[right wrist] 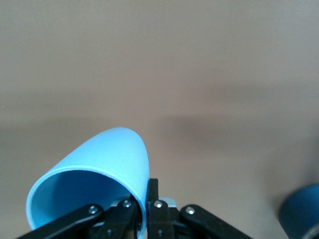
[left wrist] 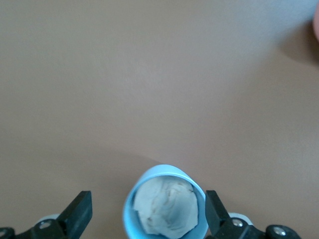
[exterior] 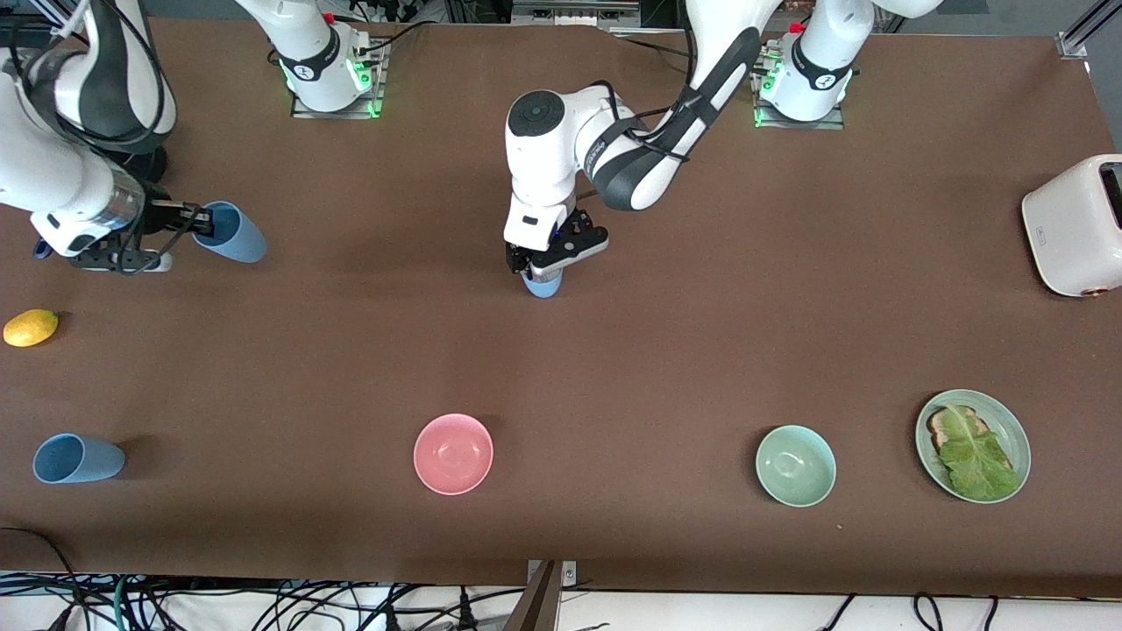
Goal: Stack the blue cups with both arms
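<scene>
We find three blue cups in the front view. The first cup [exterior: 543, 285] stands at mid-counter under the left gripper [exterior: 545, 263]. In the left wrist view this cup [left wrist: 165, 201] sits upright between the two fingers [left wrist: 77, 214], mouth up, with a pale crumpled wad inside it. The jaws are wide and straddle the cup; a gap shows only on the left side of its rim, so we read no grip.

The second cup [exterior: 230, 232] is held by the right gripper [exterior: 195, 221] over the right arm's end of the counter. It is tilted on its side. In the right wrist view the jaws are narrow and pinch the rim wall of this cup [right wrist: 97, 184], one finger inside the mouth and one outside.

The third cup [exterior: 77, 458] lies on its side at the right arm's end of the counter, nearer the front camera than the held cup.

A lemon [exterior: 31, 327] lies between the held cup and the third cup. A pink bowl [exterior: 453, 453] and a green bowl [exterior: 795, 465] sit nearer the front camera than the first cup. A plate [exterior: 1008, 421] with toast and a lettuce leaf is beside the green bowl, toward the left arm's end. A white toaster [exterior: 1074, 223] stands at that end of the brown counter [exterior: 701, 350].
</scene>
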Robot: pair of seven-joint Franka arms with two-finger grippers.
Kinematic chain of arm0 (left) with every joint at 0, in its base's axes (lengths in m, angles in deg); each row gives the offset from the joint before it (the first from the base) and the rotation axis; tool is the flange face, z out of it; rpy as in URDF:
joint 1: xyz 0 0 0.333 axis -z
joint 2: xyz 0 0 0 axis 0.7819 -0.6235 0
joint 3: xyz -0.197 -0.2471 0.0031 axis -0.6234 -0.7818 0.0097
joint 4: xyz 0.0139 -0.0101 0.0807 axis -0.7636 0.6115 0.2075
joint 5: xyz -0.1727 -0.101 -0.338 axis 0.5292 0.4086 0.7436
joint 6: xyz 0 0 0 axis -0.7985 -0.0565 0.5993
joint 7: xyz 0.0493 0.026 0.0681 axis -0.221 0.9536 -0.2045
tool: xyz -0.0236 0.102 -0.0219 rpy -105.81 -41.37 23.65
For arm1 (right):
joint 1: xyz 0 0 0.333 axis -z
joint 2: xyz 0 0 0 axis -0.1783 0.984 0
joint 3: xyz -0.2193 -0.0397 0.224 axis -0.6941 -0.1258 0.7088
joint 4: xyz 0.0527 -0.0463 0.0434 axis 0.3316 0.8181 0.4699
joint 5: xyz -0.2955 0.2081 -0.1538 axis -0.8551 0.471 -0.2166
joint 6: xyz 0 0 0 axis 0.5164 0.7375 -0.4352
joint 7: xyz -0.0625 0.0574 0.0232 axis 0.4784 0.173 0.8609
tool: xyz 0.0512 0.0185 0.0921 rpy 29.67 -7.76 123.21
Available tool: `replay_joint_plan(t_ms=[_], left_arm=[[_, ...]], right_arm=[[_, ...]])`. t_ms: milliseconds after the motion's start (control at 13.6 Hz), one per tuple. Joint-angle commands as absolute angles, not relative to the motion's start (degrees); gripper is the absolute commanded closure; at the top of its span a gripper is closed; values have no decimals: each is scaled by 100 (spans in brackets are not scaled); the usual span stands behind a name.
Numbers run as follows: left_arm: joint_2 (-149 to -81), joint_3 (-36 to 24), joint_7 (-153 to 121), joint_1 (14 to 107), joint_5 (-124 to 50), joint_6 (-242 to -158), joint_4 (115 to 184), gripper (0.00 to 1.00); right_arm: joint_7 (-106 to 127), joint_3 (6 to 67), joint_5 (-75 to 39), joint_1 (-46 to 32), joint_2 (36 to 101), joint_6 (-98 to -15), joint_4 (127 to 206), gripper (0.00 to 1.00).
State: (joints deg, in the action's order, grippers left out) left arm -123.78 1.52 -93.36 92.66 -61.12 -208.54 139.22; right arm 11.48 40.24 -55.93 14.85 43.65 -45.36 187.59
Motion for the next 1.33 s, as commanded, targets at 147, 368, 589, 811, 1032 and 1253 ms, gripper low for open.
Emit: replay_joint_plan(t_ms=[147, 368, 589, 811, 1032, 1253], left_arm=[[-11442, 178, -7820, 8959, -5636, -19902, 14005, 0], [-10862, 178, -6703, 8529, -5203, -19024, 13821, 0], [-10720, 178, -5368, 7940, -5115, -17847, 13120, 0], [-10554, 178, -4024, 7176, -5011, -17194, 12652, 0], [-10202, 178, -2337, 6122, -4729, -17035, 12678, 0], [-9973, 187, -1087, 5287, -4737, -16929, 12730, 0]], right_arm=[[1203, 4203, -5542, 1484, 4398, -2849, 17468, 100], [1622, 4597, -5402, 1484, 4390, -2865, 17414, 100], [2431, 5290, -5156, 1484, 4433, -3075, 17423, 100], [3652, 6204, -4972, 1484, 4556, -3566, 17423, 100], [4750, 6838, -4768, 1371, 4749, -4172, 17423, 100], [5639, 7068, -4760, 836, 5144, -4972, 17353, 100]])
